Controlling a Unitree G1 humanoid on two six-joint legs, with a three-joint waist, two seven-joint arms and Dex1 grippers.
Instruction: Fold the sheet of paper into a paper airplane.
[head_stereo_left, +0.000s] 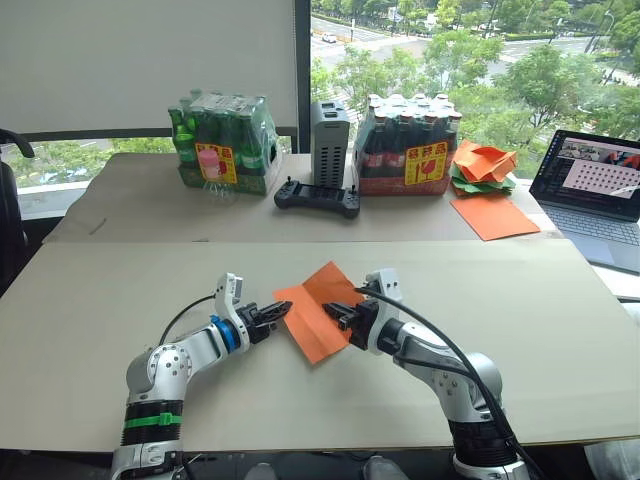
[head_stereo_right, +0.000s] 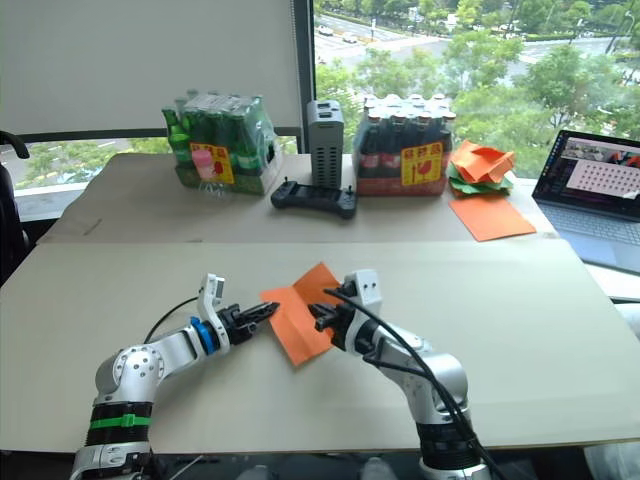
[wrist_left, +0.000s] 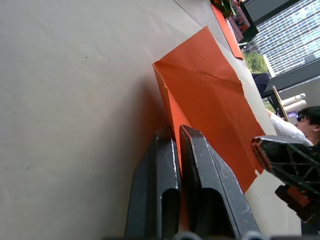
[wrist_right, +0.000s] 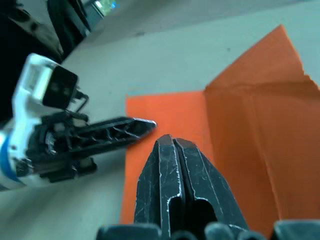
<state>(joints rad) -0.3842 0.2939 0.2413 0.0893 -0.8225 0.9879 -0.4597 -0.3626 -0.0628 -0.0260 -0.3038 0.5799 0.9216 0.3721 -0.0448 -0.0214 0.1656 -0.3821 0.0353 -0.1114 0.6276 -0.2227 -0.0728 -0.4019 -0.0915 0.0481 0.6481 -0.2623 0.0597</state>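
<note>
The sheet of paper (head_stereo_left: 318, 311) lies near the front middle of the beige tabletop (head_stereo_left: 520, 330), between the two arms, partly folded: a thin bright-orange rectangle with one flap doubled over and a diagonal crease across its far part. The left gripper (wrist_left: 176, 137) has its black fingers pressed together on the sheet's near-left edge, which the left wrist view shows lifted between them. The right gripper (wrist_right: 172, 142) hovers over or presses on the sheet's right half with fingers shut and nothing between them.

The work looks to be at an early fold, with no nose or wings formed. The next move likely calls for holding the pinched edge near its place while the right fingers lift away from the sheet and then letting the edge go.
</note>
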